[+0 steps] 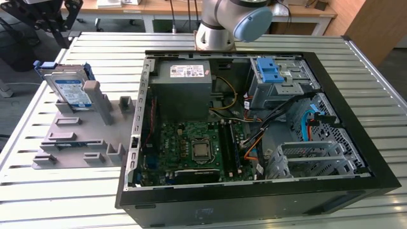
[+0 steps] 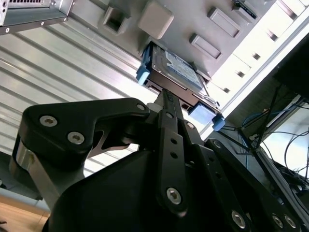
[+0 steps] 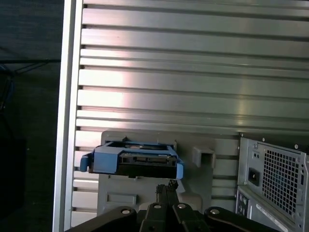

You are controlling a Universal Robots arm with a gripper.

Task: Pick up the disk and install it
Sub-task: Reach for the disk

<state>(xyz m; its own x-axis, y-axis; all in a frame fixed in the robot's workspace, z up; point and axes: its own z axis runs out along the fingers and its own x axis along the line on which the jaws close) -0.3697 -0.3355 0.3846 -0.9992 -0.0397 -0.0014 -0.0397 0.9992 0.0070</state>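
The flat rectangular silver-metal disk (image 1: 68,89) with the blue-and-white label and the blue plastic frame around its edges stands on its edge, leaning a little, in a slot of the grey plastic holder plate (image 1: 73,131). This plate lies on the ribbed aluminium table (image 1: 38,200), at the exterior view's left of the open black computer case (image 1: 356,157). Inside the case I see the grey box-shaped power supply (image 1: 184,86), the green circuit board (image 1: 197,143) and the grey metal drive cage with a blue plastic latch (image 1: 270,71) on top. The black robot gripper (image 3: 166,185) is near the upper edge of the disk and points toward it. In both wrist views its two fingers are pressed together at the tips and there is nothing between them, so the claw is fully closed and empty. In the second wrist view the fingertips (image 2: 165,95) are very close to the disk's edge; if they touch it, I cannot tell.
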